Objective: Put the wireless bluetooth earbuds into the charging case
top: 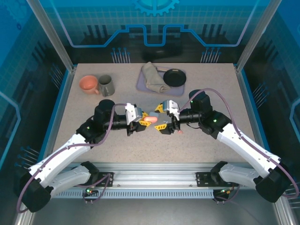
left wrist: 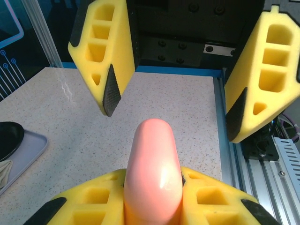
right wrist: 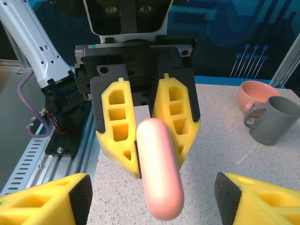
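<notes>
A closed salmon-pink, pill-shaped charging case (top: 149, 120) hangs above the table's middle, with my left gripper (top: 139, 117) shut on its rear half. The left wrist view has the case (left wrist: 154, 164) sticking out forward from between the yellow fingers (left wrist: 93, 201). My right gripper (top: 165, 118) faces it from the right, open. Its fingertips (right wrist: 80, 197) stand either side of the case's free end (right wrist: 161, 187), with a gap on both sides. A tiny pink speck (top: 179, 132) lies on the table under the right wrist, too small to identify. The earbuds are otherwise out of view.
At the back left stand an orange cup (top: 88, 84) and a grey mug (top: 105, 85). A lilac tray (top: 140, 85) at the back middle carries a folded cloth (top: 153, 77) and a black dish (top: 174, 77). The table's metal rail runs along the near edge.
</notes>
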You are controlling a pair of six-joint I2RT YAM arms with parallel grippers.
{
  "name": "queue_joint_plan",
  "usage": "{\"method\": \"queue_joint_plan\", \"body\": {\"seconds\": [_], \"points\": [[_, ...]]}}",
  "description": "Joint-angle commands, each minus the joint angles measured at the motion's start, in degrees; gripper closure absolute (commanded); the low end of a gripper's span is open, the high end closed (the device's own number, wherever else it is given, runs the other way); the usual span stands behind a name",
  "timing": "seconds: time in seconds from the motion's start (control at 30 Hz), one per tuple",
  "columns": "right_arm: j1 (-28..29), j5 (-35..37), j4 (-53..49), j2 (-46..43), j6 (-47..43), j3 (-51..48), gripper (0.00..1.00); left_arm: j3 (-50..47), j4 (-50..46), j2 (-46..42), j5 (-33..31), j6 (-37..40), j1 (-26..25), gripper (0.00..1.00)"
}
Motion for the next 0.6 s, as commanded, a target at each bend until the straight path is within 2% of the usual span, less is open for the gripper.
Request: {"method": "queue_joint_plan", "body": {"seconds": [0.0,0.17,0.57], "points": [[0.79,2.07,-0.44,1.06,-1.48,0.97,0.29,2.18,-0.10,0.13,2.58,1.06,-0.56,1.00],[1.22,1.28,-1.68,2.29,-1.79,1.19,0.38,2.28,-0.12,-0.16,2.68,0.84,-0.56,1.00],[1.32,-0.34,-1.90,3.47,-1.35,2.07,0.68,3.45,-1.73,0.83,3.21,1.38,-0.69,1.00]]}}
